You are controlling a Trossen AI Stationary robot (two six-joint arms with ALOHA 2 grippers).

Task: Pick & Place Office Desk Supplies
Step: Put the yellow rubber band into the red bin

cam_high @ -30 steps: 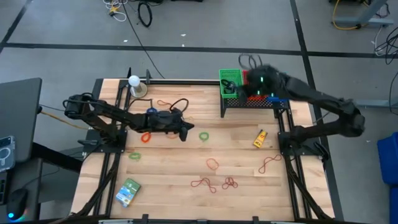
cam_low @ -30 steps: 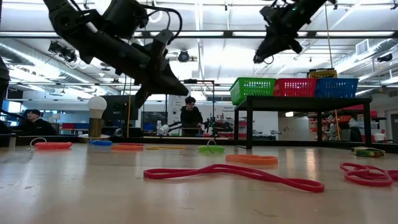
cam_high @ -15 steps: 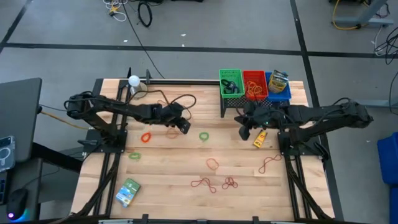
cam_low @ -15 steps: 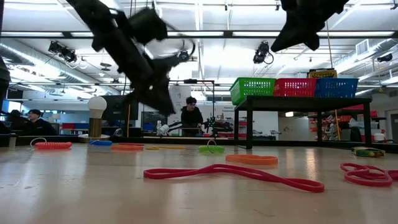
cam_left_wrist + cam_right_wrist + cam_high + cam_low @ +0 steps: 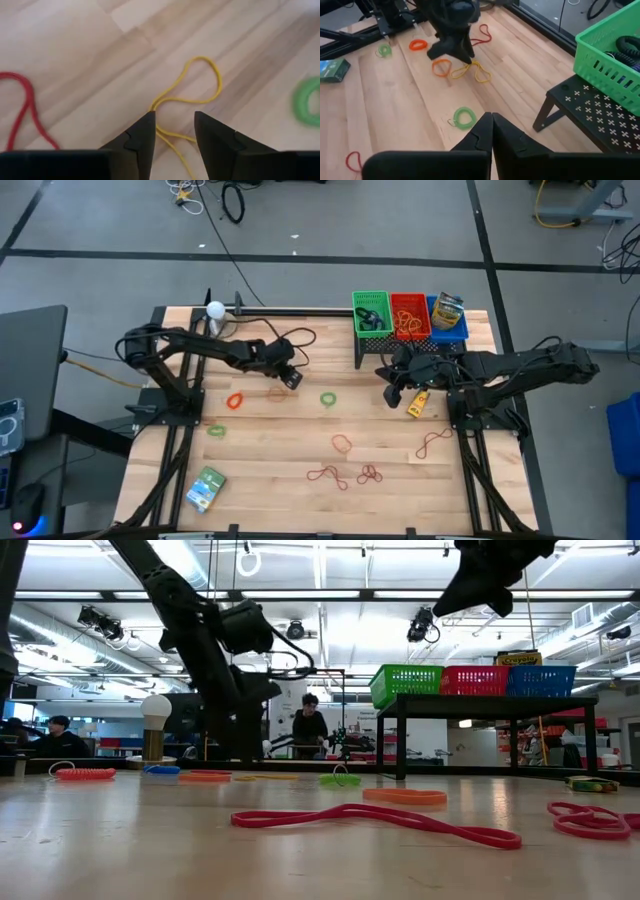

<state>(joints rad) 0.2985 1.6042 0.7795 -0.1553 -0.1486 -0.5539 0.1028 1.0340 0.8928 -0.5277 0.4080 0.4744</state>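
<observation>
My left gripper (image 5: 174,117) is open and points steeply down at the table's far middle (image 5: 292,380). Its fingers stand on either side of a thin yellow rubber-band loop (image 5: 196,82) that lies flat on the wood; I see no touch. The right wrist view shows the same band (image 5: 471,71) under that gripper. An orange band (image 5: 441,67), a green ring (image 5: 328,398) and a red band (image 5: 22,107) lie close by. My right gripper (image 5: 491,117) is shut with nothing in it. It hangs high in front of the basket stand (image 5: 393,394), beside a yellow crayon box (image 5: 417,403).
Green (image 5: 370,313), red (image 5: 409,316) and blue (image 5: 447,315) baskets sit on a black stand at the far right. Red bands (image 5: 340,475) and an orange one (image 5: 342,443) lie toward the near edge, a green-blue packet (image 5: 206,488) near left, a white ball on a base (image 5: 215,311) far left.
My left gripper has tipped from slanting to steeply downward and sunk toward the yellow band, shifting a little toward the far edge. My right gripper swung from above the baskets toward the near edge, came down in front of the stand, and has since stayed still.
</observation>
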